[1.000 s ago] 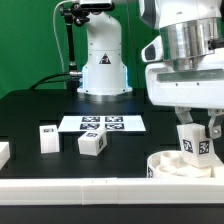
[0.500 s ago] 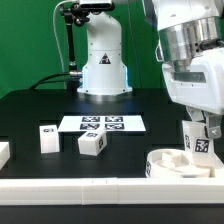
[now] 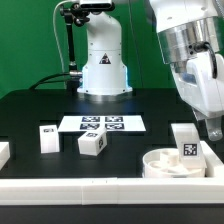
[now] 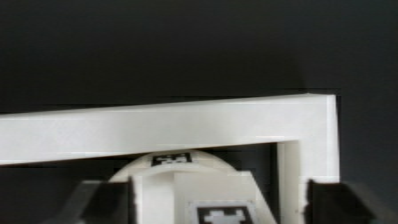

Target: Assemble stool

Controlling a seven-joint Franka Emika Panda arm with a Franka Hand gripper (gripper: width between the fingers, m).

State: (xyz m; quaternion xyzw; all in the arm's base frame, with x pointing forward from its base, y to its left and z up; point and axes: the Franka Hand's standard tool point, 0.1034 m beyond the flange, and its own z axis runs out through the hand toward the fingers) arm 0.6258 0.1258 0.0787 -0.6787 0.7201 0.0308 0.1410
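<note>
Your gripper [image 3: 210, 128] is still down at leg [image 3: 186, 146], toward exterior view's right; jaws just starting to open. You see leg upright on seat [image 3: 160, 166], both shifted slightly toward that view's left.

This is a robotics lab. A white robot arm [image 3: 103, 65] stands at the far edge of a black tabletop [image 3: 30, 115], with a plain green backdrop [image 3: 30, 45] behind it. A marker board [image 3: 103, 124] of printed square tags lies flat on the surface. Small white blocks [image 3: 92, 144] carry similar tags, and a white border rail [image 3: 70, 187] runs along the near edge.
</note>
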